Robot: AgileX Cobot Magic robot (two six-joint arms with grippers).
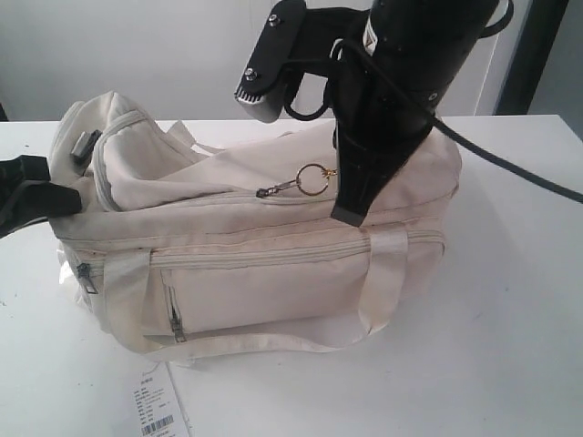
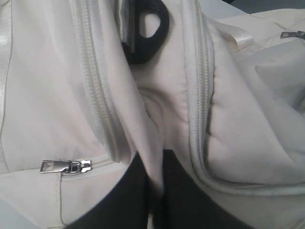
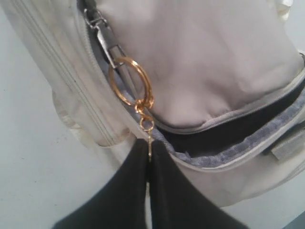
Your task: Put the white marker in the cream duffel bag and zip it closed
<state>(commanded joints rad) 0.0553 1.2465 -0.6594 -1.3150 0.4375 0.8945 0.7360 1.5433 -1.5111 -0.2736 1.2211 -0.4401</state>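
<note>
Ok, status, left to right. Left gripper (image 2: pixel 153 157): jaws pinched together on a fold of fabric at the left end of the cream duffel bag (image 1: pixel 273 273), near the left edge of the white table (image 1: pixel 510 319). In the left wrist view a black buckle (image 2: pixel 143 47) sits just past that fold, and a small silver zip pull (image 2: pixel 64 166) lies flat on the cloth to one side.

Bag lies on its side across the middle of the table, front pocket toward the front edge, webbing handle draped over it. A paper tag (image 1: pixel 157 411) lies on the table at the front edge, left of centre, just in front of the bag.

The gold ring zip pull (image 1: pixel 314 179) is on top of the bag, right of its centre. Right gripper (image 3: pixel 150 145) comes down from above, fingers closed tight on the small gold link hanging from the ring. Main zip not fully closed: there is a dark gap (image 3: pixel 224 136) with grey lining on one side of the pull.

White marker: no view shows it, so I cannot tell where it is.
</note>
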